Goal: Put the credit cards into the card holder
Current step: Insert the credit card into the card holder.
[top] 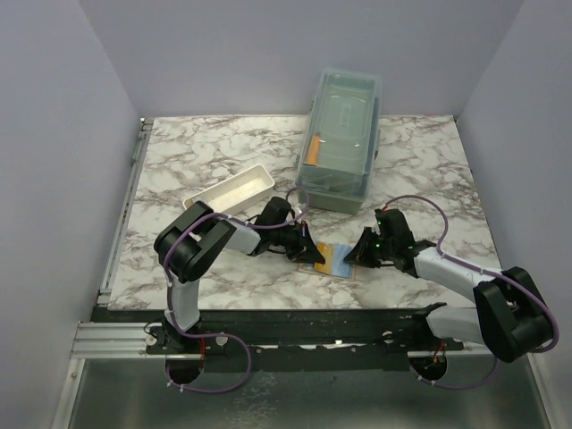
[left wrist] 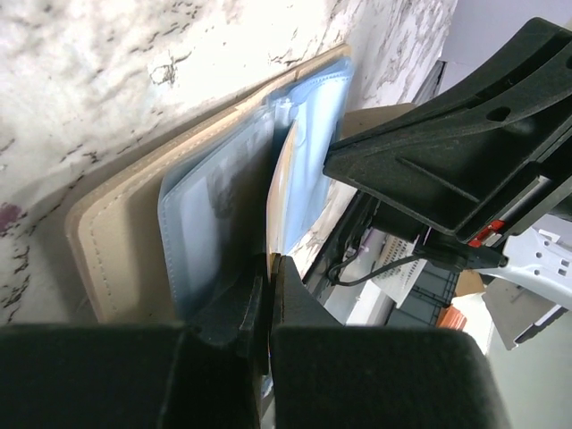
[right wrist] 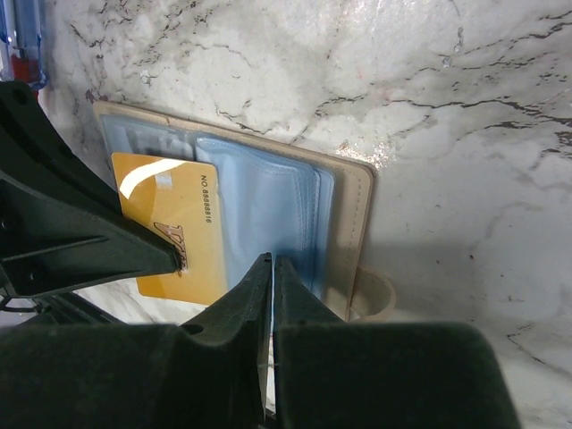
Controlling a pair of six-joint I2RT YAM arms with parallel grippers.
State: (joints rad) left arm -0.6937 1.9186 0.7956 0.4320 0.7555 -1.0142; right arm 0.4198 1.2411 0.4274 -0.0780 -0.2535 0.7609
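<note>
Left gripper (left wrist: 268,268): jaws fully closed, tips over the open card holder (right wrist: 356,210). An orange-yellow credit card is clamped between them.

Right gripper (right wrist: 272,268): jaws drawn together to a thin slit, tips at the near edge of the light blue lining (right wrist: 268,206). Whether a leaf of lining is pinched cannot be determined.

The two grippers face each other across the holder, close together but apart.

The orange-yellow credit card (right wrist: 170,228) is held in the left gripper's tips, over the lining. The middle of one side is covered by the left gripper's finger. Whether it sits inside a sleeve cannot be determined. Only this one card is seen.

The holder lies spread flat on the marble table (right wrist: 429,107), tan border outward.

Beyond the left gripper, away from the bases, stands a white tray (top: 231,190). Beyond both grippers stands a translucent lidded box (top: 341,134), well apart from the holder. A blue-and-red handle (right wrist: 20,36) shows at the frame corner past the holder's far edge.
</note>
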